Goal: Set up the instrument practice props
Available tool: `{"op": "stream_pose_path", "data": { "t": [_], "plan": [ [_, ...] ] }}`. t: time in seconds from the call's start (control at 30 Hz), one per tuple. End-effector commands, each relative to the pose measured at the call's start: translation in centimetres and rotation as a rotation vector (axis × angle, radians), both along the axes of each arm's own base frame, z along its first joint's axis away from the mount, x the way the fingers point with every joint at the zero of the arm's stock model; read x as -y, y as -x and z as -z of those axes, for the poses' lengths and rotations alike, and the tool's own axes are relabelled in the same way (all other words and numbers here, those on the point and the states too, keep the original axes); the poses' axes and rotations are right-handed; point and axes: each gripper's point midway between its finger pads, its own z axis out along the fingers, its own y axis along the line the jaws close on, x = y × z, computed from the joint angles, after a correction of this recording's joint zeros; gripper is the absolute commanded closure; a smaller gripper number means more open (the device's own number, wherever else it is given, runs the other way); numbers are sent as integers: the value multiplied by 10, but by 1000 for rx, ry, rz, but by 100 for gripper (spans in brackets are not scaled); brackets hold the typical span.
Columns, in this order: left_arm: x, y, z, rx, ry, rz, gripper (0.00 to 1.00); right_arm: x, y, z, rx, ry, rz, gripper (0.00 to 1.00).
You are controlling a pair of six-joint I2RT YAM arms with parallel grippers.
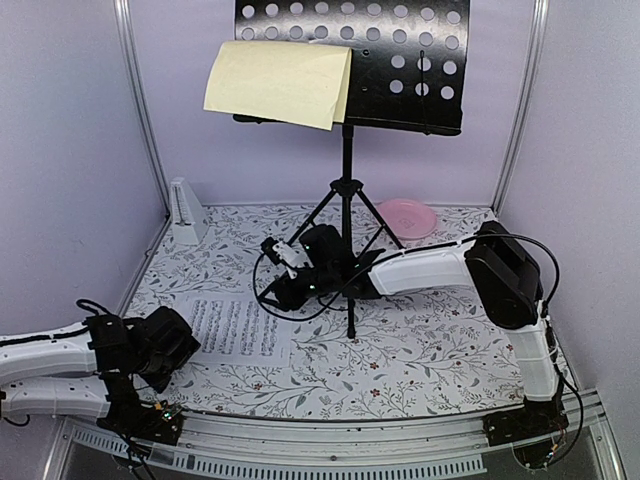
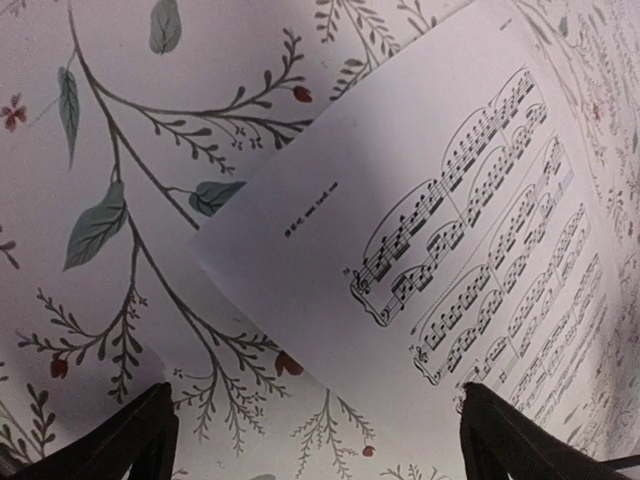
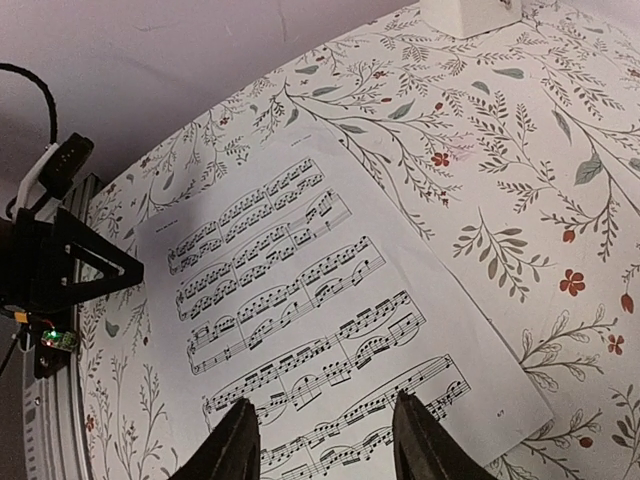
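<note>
Music stand (image 1: 350, 60) upright on tripod legs at mid-tabletop (image 1: 430, 340), perforated desk at top. Yellowish page (image 1: 278, 82) rests on the desk's left part, overhanging its left edge. White page (image 1: 238, 328) flat on the floral tabletop, near left, notes up. Metronome (image 1: 187, 212) stands at far left by the wall, well apart from the page. Pink plate (image 1: 408, 217) behind the stand, far right. Left hand (image 2: 315, 445) low beside the page's left edge, fingers spread wide, holding nothing. Right hand (image 3: 328, 440) above the page's right side, fingers partly apart, nothing between them; not touching the paper.
</note>
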Motion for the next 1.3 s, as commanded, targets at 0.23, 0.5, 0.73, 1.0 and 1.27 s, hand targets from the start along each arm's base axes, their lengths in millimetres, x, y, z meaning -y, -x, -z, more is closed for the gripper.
{"op": "stream_pose_path", "data": {
  "t": [0.23, 0.5, 0.73, 1.0, 1.27],
  "plan": [
    [-6, -30, -10, 235, 4, 6, 15, -5, 0, 59, -2, 115, -3, 73],
    [-9, -57, -25, 392, 5, 68, 23, 2, 10, 111, -45, 218, -20, 89],
    [0, -78, -30, 484, 13, 146, 33, 2, 27, 115, -84, 214, -63, 92],
    [-14, -88, -16, 431, -15, 108, 52, -2, 54, 88, -146, 111, -139, 92],
    [-5, -109, -36, 421, -64, 229, 98, 0, 72, 24, -119, -7, -201, 83]
  ]
}}
